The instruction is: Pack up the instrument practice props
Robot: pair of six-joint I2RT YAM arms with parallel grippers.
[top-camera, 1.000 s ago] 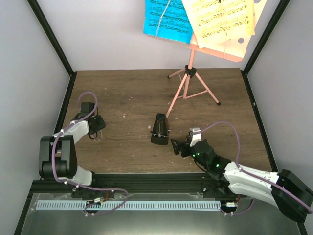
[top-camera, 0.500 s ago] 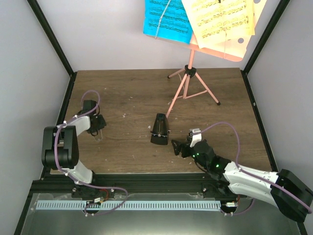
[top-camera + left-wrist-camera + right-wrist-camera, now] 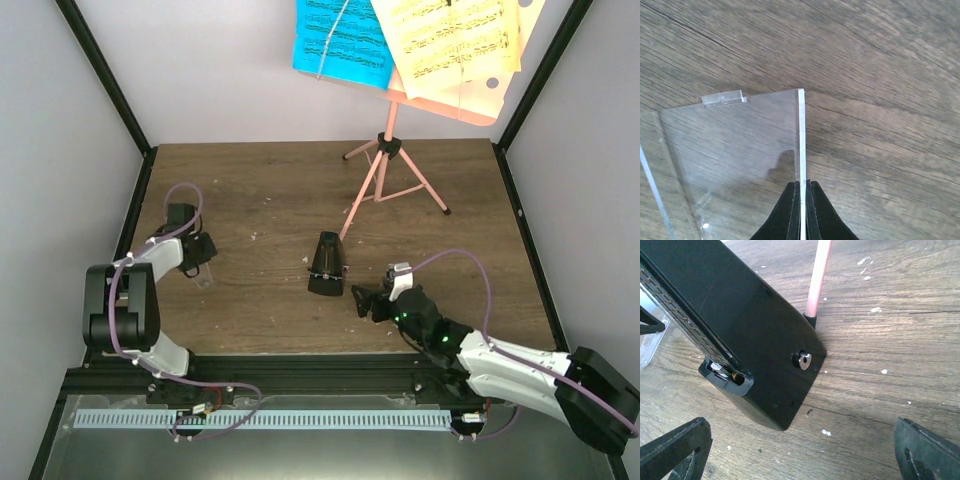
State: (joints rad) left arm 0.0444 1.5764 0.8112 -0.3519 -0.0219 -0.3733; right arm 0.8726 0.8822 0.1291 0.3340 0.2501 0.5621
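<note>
Metronome [image 3: 755,340], just ahead of the wide right claw [image 3: 361,300], should be straddled squarely; a clear panel [image 3: 735,150] is pinched in the left claw [image 3: 801,189].

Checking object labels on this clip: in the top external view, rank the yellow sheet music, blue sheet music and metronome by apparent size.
1. yellow sheet music
2. blue sheet music
3. metronome
Both sheets are cropped by the frame's top edge and sit raised, nearer the camera, so true sizes stay unsure.
</note>
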